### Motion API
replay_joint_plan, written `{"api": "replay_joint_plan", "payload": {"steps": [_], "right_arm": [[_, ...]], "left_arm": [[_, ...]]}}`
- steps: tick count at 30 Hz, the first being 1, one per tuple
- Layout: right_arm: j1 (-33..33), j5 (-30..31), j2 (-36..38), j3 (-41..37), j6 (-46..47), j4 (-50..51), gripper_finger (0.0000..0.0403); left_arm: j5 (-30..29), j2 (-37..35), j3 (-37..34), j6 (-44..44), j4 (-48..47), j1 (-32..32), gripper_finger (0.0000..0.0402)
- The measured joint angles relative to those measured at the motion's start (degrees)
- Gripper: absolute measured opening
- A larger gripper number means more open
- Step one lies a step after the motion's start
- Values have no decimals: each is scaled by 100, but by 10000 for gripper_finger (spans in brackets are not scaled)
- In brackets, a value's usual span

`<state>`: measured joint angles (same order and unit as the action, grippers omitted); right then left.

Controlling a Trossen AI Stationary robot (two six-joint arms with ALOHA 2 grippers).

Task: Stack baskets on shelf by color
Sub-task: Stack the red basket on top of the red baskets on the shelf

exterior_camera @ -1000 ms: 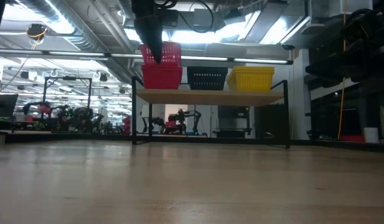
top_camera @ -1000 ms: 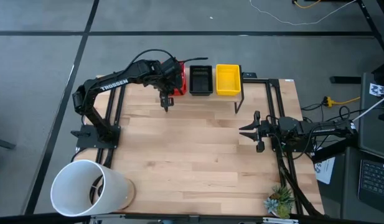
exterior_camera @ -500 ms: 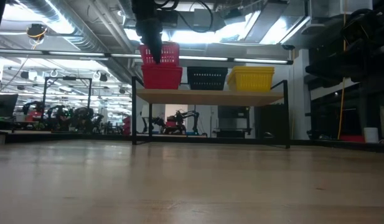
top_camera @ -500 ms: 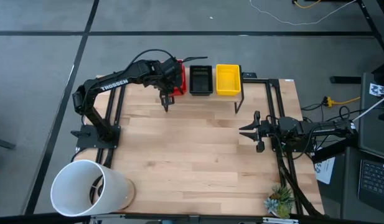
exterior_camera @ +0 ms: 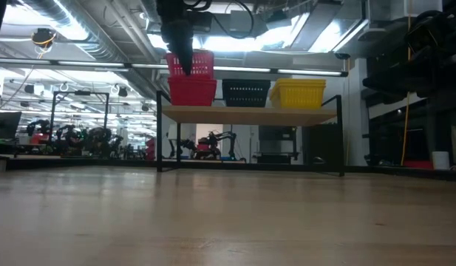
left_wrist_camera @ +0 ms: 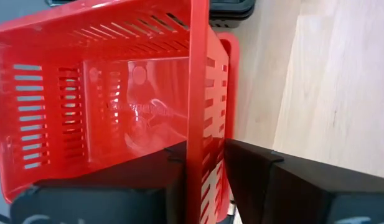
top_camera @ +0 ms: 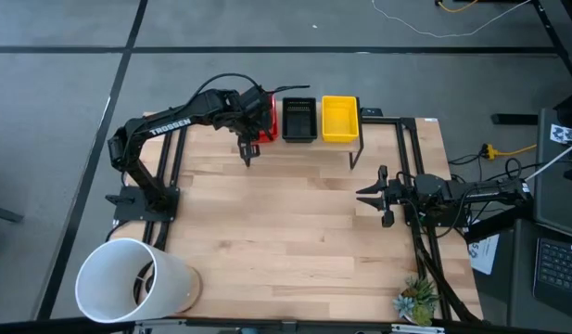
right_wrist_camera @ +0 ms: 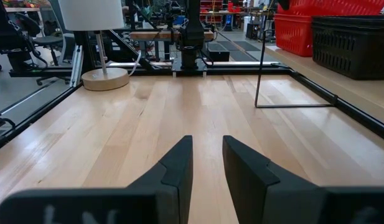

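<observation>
Your left gripper (left_wrist_camera: 204, 168) sits at the upper centre-left of the high view, over the left end of the shelf (exterior_camera: 250, 113). Its jaws are pinched on the side wall of a red basket (exterior_camera: 191, 64), as the left wrist view shows plainly, with the mesh wall running up between the two dark fingers. In the low view that basket hangs tilted just above the red stack (exterior_camera: 192, 91) at the shelf's left end, not yet seated in it. The black baskets (top_camera: 298, 119) stand in the middle of the shelf and the yellow baskets (top_camera: 339, 118) at its right end, each pile just beside the next.

Watch the tilt. You hold the basket by one wall only, so if you let go while it sits askew, it may catch a rim of the basket below and stay cocked, or slide off the back edge of the plank. Drift toward the picture's right and a corner could nudge the black pile, which sits close. Pressing down before the rims line up could shove the whole red stack along the plank.

Your right gripper (top_camera: 379, 196) waits at the right-centre of the high view, low over the table (top_camera: 286, 232), jaws parted a little and holding nothing.
</observation>
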<state>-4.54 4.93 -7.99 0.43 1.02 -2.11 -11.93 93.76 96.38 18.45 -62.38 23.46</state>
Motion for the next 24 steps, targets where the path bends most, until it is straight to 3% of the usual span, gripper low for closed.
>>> {"api": "replay_joint_plan", "payload": {"steps": [17, 24], "right_arm": [[0, 0, 0, 0, 0, 0, 88], [-1, 0, -1, 0, 0, 0, 88]], "left_arm": [[-360, 2, 0, -2, 34, 2, 72], [-360, 2, 0, -183, 33, 2, 118]]}}
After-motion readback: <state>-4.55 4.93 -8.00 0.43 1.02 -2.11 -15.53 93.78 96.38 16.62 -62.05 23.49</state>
